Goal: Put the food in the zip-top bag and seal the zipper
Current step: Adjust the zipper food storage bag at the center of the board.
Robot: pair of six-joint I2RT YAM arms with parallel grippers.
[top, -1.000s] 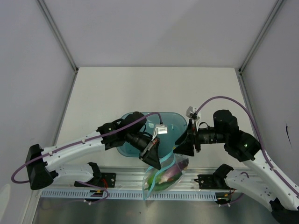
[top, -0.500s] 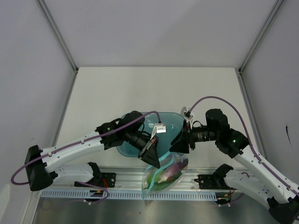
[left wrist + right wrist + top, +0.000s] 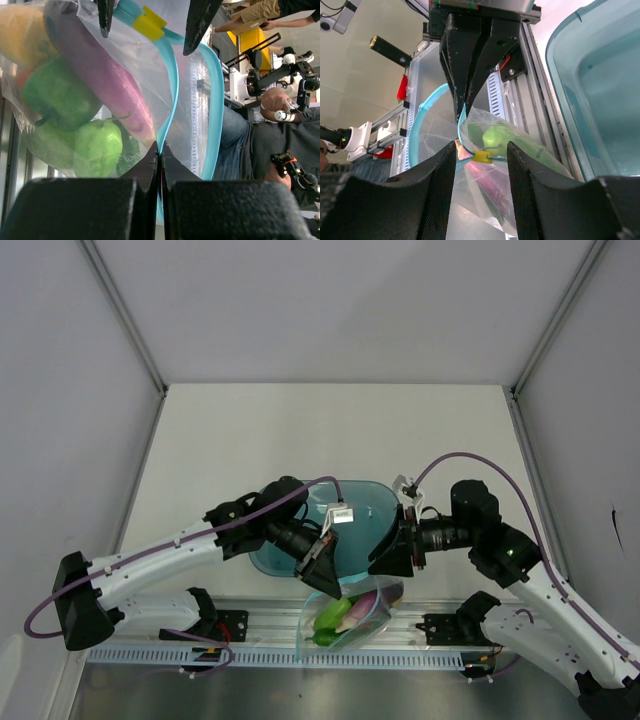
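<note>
desk (image 3: 230, 440): I'm seeing the blue tub (image 3: 372, 508) sitting near its front | zip-top bag (image 3: 345, 625): hanging beside the tub over the front rail, food (image 3: 102, 82) lying inside | left gripper (image 3: 160, 150): clamping the zipper (image 3: 172, 90) | right gripper (image 3: 482, 147): jaws standing apart, straddling the yellow slider (image 3: 147, 22), seemingly not touching it
</note>
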